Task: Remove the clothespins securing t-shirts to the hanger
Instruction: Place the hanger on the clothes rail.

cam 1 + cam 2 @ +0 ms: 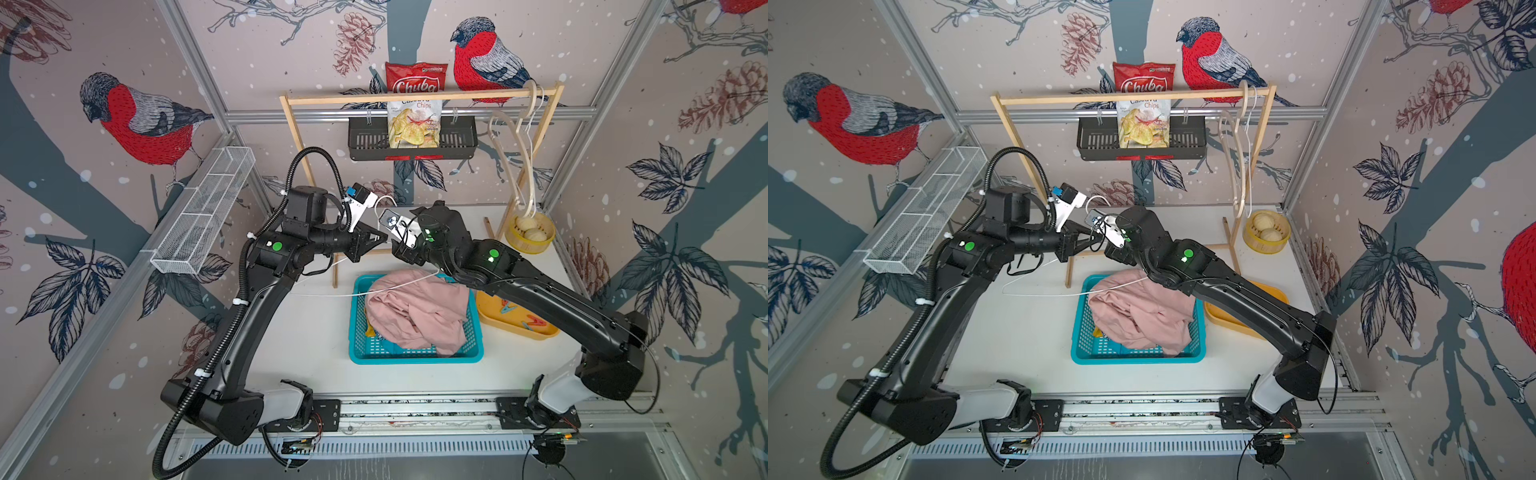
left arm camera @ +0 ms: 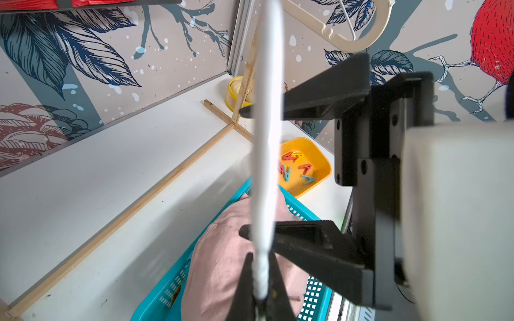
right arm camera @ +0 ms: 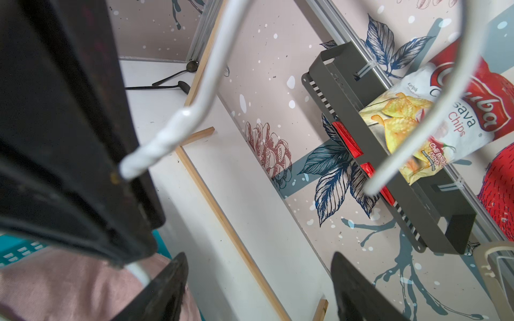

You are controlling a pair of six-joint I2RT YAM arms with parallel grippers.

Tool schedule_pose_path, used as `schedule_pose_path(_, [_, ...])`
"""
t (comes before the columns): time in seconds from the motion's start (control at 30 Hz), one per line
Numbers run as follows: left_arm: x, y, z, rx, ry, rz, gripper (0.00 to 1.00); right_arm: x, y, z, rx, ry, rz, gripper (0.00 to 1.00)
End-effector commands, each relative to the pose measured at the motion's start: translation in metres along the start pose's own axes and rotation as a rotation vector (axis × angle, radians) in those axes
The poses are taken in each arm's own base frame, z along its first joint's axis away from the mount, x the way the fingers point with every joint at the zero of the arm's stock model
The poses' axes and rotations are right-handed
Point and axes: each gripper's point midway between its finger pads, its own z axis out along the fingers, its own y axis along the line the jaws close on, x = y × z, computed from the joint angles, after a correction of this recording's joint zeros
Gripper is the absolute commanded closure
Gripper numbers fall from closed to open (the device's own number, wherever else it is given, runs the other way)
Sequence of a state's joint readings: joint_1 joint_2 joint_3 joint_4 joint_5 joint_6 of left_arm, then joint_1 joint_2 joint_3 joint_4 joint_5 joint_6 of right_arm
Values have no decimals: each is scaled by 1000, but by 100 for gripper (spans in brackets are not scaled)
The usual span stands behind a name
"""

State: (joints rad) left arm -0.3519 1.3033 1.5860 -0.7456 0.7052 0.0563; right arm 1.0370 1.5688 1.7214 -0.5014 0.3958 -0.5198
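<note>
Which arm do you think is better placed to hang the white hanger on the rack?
Probably right: the right gripper stands open beside the white hanger, and the cream hangers hang at its end of the rack. The left gripper grips the hanger's neck.

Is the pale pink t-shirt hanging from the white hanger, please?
No, the pink t-shirt lies bunched in the teal basket; the white hanger is bare.

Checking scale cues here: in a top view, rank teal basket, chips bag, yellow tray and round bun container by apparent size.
1. teal basket
2. chips bag and yellow tray: alike; right arm hides part of the tray, so unranked
3. bun container
</note>
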Motion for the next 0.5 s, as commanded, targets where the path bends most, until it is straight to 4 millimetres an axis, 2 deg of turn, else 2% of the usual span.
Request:
schedule_pose_path(0.0, [-10, -3, -2, 1, -43, 50, 100, -2, -12, -9, 22, -27, 59, 21])
schedule_pose_path(0.1, [-13, -3, -5, -9, -58, 58, 100, 2, -23, -23, 52, -48, 96, 22])
schedule_pose_path(0.23, [-19, -3, -6, -15, -69, 63, 100, 3, -22, -36, 32, -85, 104, 22])
schedule_pose_path(0.47, [-23, -12, -3, 53, -86, 41, 100, -8, 1, -24, -60, -107, 57, 21])
